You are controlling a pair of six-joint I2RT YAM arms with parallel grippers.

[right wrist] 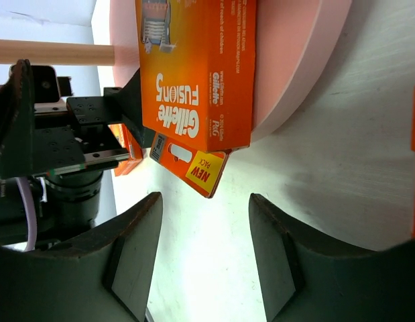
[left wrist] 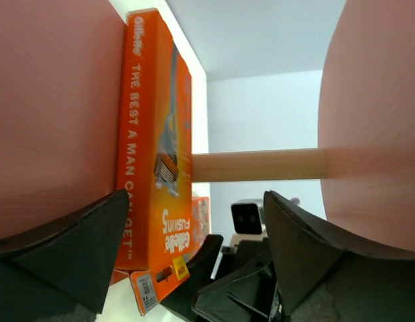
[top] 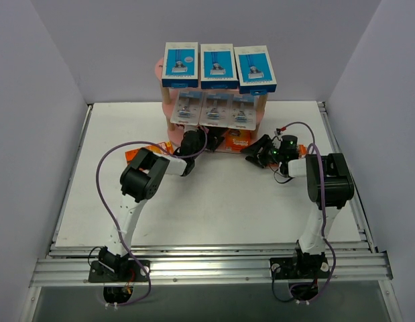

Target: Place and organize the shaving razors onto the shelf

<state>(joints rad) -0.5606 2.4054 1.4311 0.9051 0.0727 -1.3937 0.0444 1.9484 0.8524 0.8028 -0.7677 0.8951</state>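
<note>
left hand (left wrist: 195,198) gapes wide and right hand (right wrist: 205,199) is half open over white table (top: 214,201) (grey walls (top: 261,54)).

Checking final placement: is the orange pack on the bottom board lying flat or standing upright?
Lying flat: the orange pack rests face up on the pink bottom board, its labelled end overhanging the board's edge.

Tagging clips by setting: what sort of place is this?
Probably a lab test cell: plain walls box in a white table, robot arms bolt to a metal rail, and one small shelf holds razor packs.
</note>
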